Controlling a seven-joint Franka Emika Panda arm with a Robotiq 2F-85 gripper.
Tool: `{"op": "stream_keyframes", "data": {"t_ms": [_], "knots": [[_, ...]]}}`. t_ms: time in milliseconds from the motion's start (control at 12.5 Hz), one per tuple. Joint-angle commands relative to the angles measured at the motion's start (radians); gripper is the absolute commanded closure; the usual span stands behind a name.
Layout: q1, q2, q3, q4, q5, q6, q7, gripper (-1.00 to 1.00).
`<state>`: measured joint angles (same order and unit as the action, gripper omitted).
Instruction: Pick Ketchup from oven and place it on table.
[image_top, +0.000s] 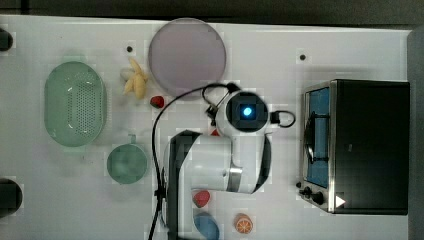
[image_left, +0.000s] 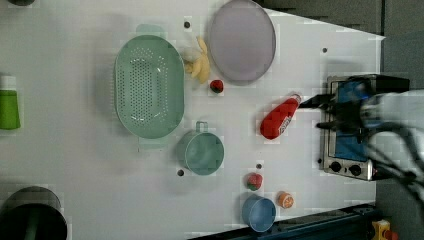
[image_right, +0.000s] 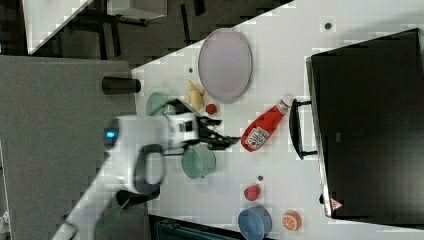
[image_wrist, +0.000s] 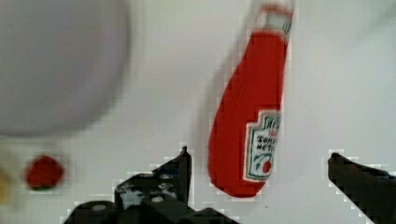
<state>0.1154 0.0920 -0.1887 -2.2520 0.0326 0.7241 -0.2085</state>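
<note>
1. On the white worktop (image_left: 75, 165), between the purple plate (image_left: 242, 40) and the oven (image_left: 347, 125), the ketchup (image_left: 278, 119) lies on its side.
2. It is a red squeeze bottle with a white label and cap, narrowing toward the neck.
3. The claw (image_wrist: 259, 175) stands wide open above the bottle's base, holding nothing.

Robot lab, white table (image_left: 75, 165) with mounting holes, toy food, toaster oven (image_top: 370, 145)
</note>
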Motion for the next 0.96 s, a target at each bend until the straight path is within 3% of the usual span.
{"op": "stream_keyframes", "data": {"t_ms": [80, 400, 560, 960], "knots": [[-0.012, -0.121, 0.001, 0.227, 0.019, -0.210, 0.149, -1.00], [-0.013, -0.133, -0.012, 0.513, -0.050, -0.601, 0.202, -1.00], [-0.013, -0.134, -0.017, 0.600, -0.053, -0.727, 0.210, -1.00], [-0.013, -0.136, -0.015, 0.671, -0.053, -0.741, 0.210, -1.00]]}}
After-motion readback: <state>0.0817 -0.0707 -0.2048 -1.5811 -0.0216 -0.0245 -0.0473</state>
